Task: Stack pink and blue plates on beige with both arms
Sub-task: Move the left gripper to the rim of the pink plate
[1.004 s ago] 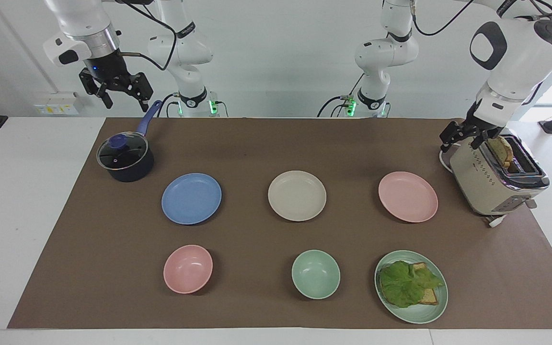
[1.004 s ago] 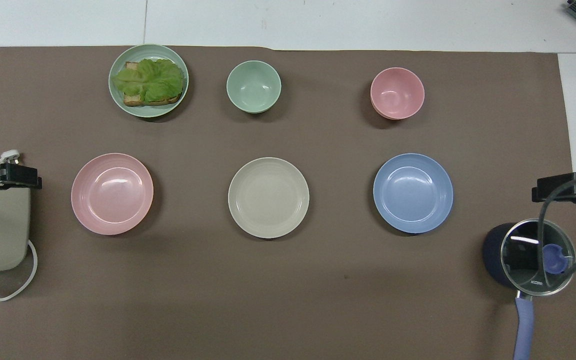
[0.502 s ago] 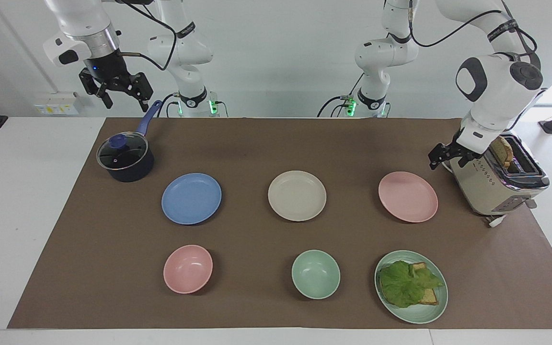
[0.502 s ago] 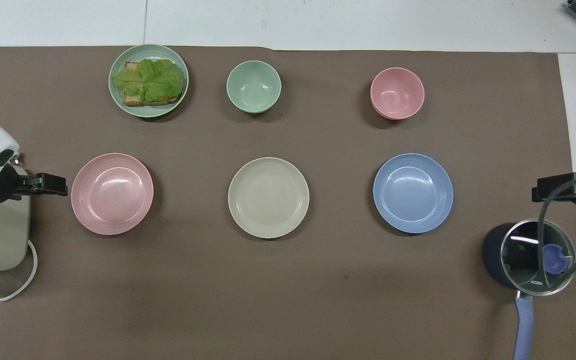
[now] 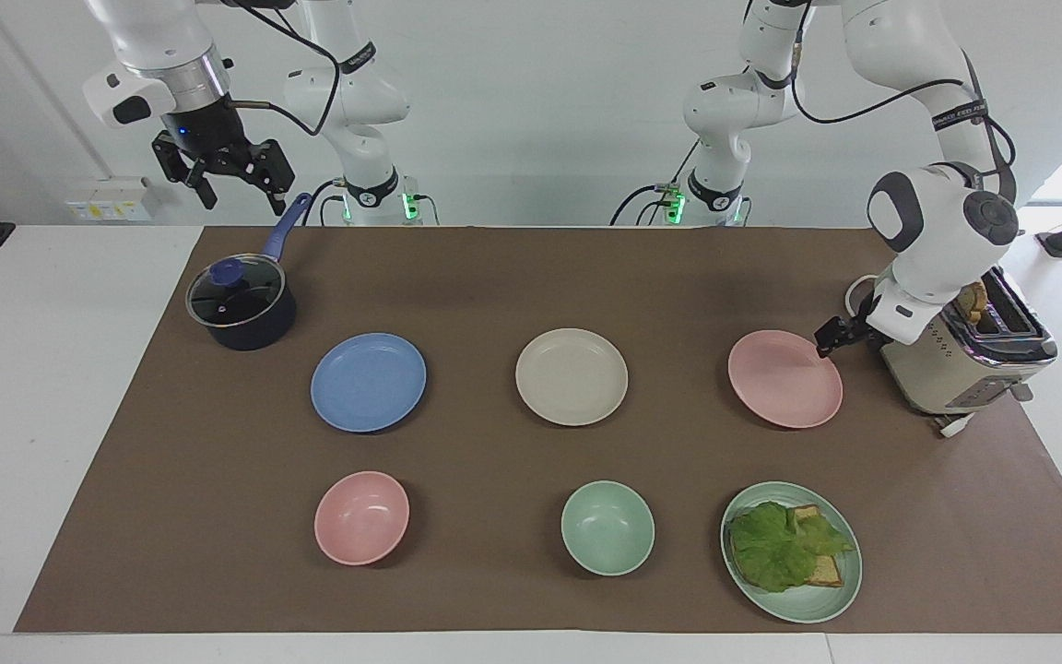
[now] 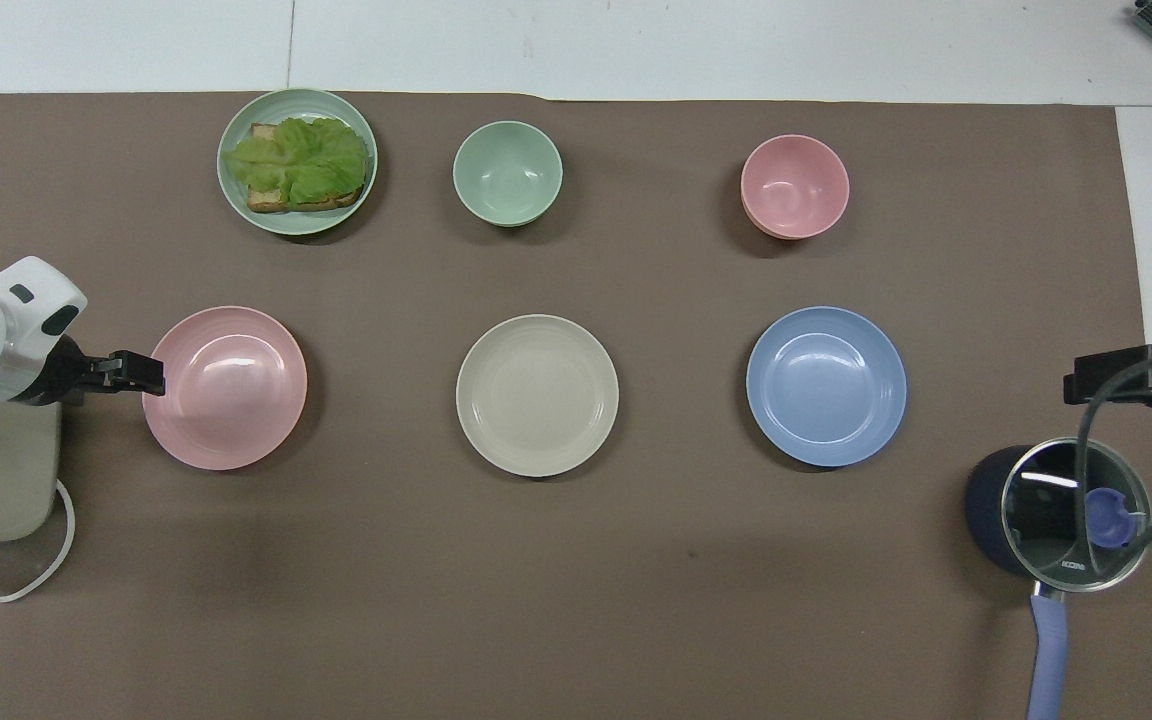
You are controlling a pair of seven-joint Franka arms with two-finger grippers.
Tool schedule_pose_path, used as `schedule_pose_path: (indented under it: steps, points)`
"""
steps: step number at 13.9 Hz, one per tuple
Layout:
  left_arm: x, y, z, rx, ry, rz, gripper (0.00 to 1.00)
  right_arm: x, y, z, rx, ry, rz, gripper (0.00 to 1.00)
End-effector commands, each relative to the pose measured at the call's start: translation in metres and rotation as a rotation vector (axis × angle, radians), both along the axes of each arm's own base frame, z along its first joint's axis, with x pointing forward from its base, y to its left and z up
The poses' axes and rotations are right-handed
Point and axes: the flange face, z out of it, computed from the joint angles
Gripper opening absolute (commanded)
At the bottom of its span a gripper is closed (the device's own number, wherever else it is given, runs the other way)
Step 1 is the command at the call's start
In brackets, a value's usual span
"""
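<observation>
The left claw (image 5: pixel 828 339), fingers spread, sits at the rim of the round glossy pale pink plate (image 5: pixel 784 378), which lies flat on the table beside the cream-beige plate (image 5: pixel 572 376). It should straddle the rim squarely before pinching. The right claw (image 5: pixel 222 171) waits spread above the saucepan (image 5: pixel 241 304).

A robotics lab set up as a mock kitchen. Two white arms (image 5: pixel 743 101) stand bolted at the far edge of a white table (image 5: pixel 52 387) against a bare white wall, cables trailing. A brown mat (image 5: pixel 494 277) carries staged kitchenware: a pot (image 5: pixel 241 304), a toaster (image 5: pixel 964 360), plates and bowls in neat rows.
</observation>
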Motion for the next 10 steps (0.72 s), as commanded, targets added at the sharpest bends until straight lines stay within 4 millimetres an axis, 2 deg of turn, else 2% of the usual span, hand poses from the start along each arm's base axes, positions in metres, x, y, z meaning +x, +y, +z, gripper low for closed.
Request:
schedule_pose_path:
  steps: [1, 4, 6, 7, 8, 9, 10]
  points:
    - [-0.001, 0.003, -0.021, 0.01, -0.014, -0.007, 1.0, -0.005, -0.004, 0.0, 0.003, 0.004, 0.016, 1.0]
    - [-0.005, 0.002, -0.044, 0.009, -0.019, -0.003, 1.0, -0.006, -0.004, 0.001, 0.003, 0.003, 0.016, 1.0]
    - [-0.004, 0.002, -0.044, 0.01, -0.023, 0.017, 1.0, -0.005, -0.004, 0.0, 0.003, 0.006, 0.016, 1.0]
    - [-0.005, 0.002, -0.045, 0.011, -0.021, 0.032, 0.94, -0.005, -0.004, 0.0, 0.003, 0.006, 0.016, 1.0]
    - [-0.004, 0.002, -0.044, 0.012, -0.022, 0.033, 0.68, -0.006, -0.004, 0.0, 0.003, 0.007, 0.016, 1.0]
    - [-0.005, 0.001, -0.045, 0.012, -0.021, 0.033, 0.54, -0.006, -0.004, 0.0, 0.003, 0.007, 0.016, 1.0]
    - [-0.005, 0.001, -0.046, 0.011, -0.018, 0.033, 0.48, -0.006, -0.004, 0.0, 0.003, 0.007, 0.016, 1.0]
